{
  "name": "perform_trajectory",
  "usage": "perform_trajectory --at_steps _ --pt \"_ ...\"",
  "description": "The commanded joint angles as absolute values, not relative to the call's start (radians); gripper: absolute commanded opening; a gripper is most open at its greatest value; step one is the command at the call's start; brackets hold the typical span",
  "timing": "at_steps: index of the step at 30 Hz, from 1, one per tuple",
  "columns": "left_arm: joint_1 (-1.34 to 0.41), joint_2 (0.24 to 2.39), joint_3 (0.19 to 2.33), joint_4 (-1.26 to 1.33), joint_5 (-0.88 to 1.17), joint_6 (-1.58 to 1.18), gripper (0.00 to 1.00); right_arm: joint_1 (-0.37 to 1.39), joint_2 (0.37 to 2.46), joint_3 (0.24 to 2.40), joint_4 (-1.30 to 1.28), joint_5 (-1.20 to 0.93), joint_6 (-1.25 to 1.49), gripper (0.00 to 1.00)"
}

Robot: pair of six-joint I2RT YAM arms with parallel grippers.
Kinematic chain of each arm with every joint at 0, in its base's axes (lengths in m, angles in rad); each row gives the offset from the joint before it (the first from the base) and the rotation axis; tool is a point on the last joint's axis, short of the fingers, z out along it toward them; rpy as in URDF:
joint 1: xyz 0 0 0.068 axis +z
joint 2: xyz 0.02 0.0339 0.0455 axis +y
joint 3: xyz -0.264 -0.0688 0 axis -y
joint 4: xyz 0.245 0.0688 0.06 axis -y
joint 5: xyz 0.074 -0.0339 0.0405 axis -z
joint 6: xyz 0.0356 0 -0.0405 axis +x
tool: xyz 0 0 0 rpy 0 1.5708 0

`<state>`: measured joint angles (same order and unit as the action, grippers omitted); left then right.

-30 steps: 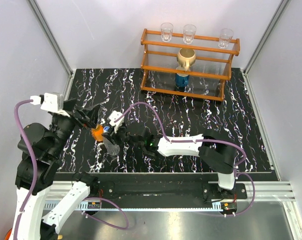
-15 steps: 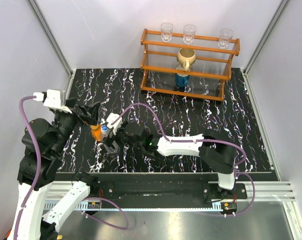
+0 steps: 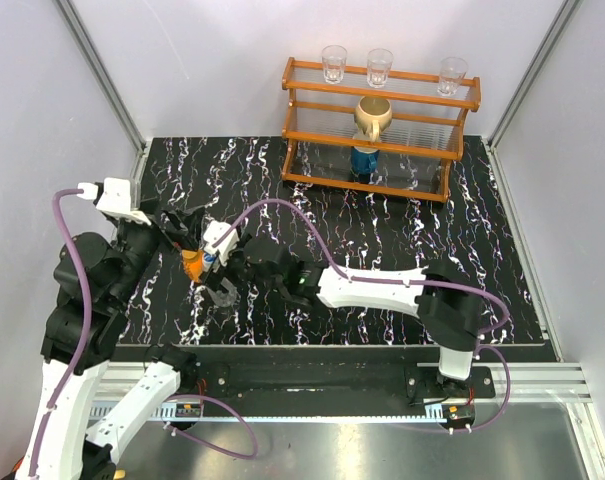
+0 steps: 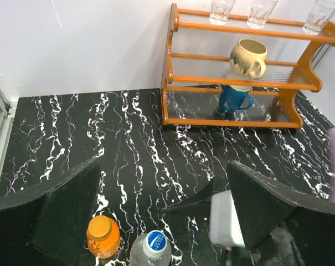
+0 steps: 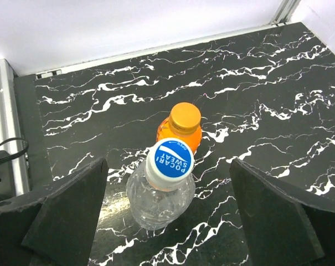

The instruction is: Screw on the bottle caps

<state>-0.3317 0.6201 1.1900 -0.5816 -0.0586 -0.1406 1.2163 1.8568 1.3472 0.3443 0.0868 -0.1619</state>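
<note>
The short orange bottle [image 5: 175, 137] and the taller clear bottle [image 5: 159, 202] stand upright side by side, touching or nearly so, at the table's left front [image 3: 204, 270]. The orange cap [image 5: 185, 117] sits on the orange bottle. On the clear bottle's neck sits the blue cap [image 5: 169, 157] with a white mark. My right gripper [image 5: 168, 164] hangs open above the clear bottle, fingers wide on either side and touching nothing. My left gripper [image 4: 164, 166] is open too, above and behind both bottles [image 4: 103, 241], with the caps [image 4: 155, 242] low in its view.
A wooden rack [image 3: 382, 130] stands at the back right with three drinking glasses [image 3: 380, 66] on top, a tan mug [image 3: 373, 117] in the middle and a blue mug [image 3: 364, 160] below. The right wrist's white block [image 4: 227, 219] lies close under my left gripper.
My right gripper has opened, let go of the blue cap and drawn up off the clear bottle. The left arm has shifted slightly.
</note>
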Motion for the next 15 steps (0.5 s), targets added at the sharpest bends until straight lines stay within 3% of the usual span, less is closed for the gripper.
perform_trajectory --at_steps 1,7,15 --pt "-0.327 0.650 1.170 -0.549 -0.090 -0.152 0.99 1.232 1.712 1.450 0.202 0.084 -0.172 1.00" --pt "-0.327 0.693 1.141 -0.557 -0.057 -0.150 0.99 1.230 1.599 1.549 -0.076 0.156 -0.050 1.00" --pt "-0.327 0.738 1.111 -0.561 -0.005 -0.155 0.99 1.232 1.482 1.613 -0.448 0.466 0.173 1.00"
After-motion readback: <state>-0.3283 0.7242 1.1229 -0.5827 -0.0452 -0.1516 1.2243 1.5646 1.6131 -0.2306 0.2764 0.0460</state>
